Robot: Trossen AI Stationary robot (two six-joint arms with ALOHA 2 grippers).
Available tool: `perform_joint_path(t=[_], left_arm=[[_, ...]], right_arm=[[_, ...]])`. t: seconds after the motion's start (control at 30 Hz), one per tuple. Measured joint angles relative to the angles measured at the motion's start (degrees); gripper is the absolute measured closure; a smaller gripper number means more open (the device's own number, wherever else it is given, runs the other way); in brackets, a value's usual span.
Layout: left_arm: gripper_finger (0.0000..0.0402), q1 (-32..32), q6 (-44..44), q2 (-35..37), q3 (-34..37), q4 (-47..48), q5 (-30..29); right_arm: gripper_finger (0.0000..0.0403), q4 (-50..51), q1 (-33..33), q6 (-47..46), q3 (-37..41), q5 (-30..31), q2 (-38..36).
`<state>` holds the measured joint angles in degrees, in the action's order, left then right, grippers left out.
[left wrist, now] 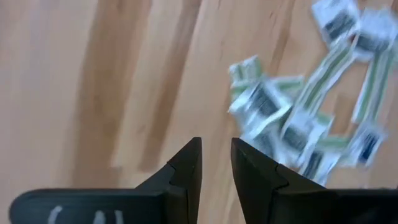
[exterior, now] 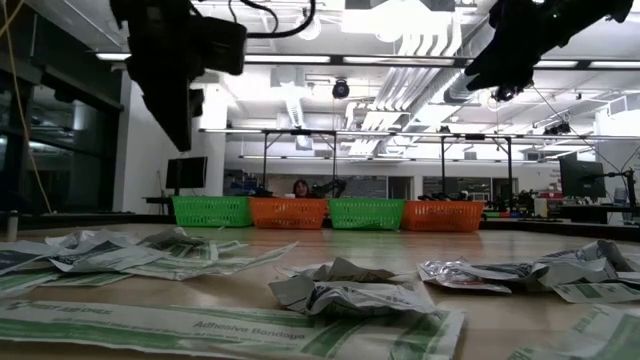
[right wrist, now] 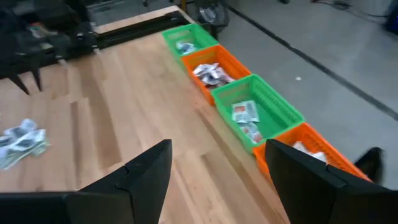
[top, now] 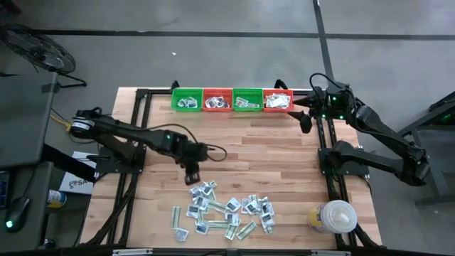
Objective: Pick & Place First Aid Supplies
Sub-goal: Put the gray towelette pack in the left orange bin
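The first aid supplies [top: 224,213] lie in a loose pile on the near middle of the wooden table: small white-grey square packets and narrow pale-green strips [left wrist: 298,118]. My left gripper [top: 192,174] hangs above bare wood just beyond the pile's far-left end. It points steeply down, and its fingers [left wrist: 216,152] stand a narrow gap apart with nothing between them. My right gripper [top: 306,122] waits high at the far right, near the last basket. It is a bit over half open [right wrist: 217,155] and holds nothing.
Along the far edge stand several small baskets in a row, green [top: 187,99], red [top: 217,99], green [top: 247,99] and red [top: 277,100], each holding a few packets. A big white round lidded container [top: 334,217] stands at the near right. Bare wood lies between pile and baskets.
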<state>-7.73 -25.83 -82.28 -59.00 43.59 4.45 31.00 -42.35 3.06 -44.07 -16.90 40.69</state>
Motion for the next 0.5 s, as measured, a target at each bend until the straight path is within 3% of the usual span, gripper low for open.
perform_joint_path(t=[0.33,0.5], left_arm=[[0.0318,-2.66,-10.75,-8.10,0.37,-6.99,1.30],[0.0318,-4.08,-16.82,-8.61,7.40,-20.95,3.72]], right_arm=[[0.0151,0.93,0.00,1.98,-0.07,-3.46,-0.25],[0.0151,1.76,0.00,2.37,-0.11,-3.50,-0.85]])
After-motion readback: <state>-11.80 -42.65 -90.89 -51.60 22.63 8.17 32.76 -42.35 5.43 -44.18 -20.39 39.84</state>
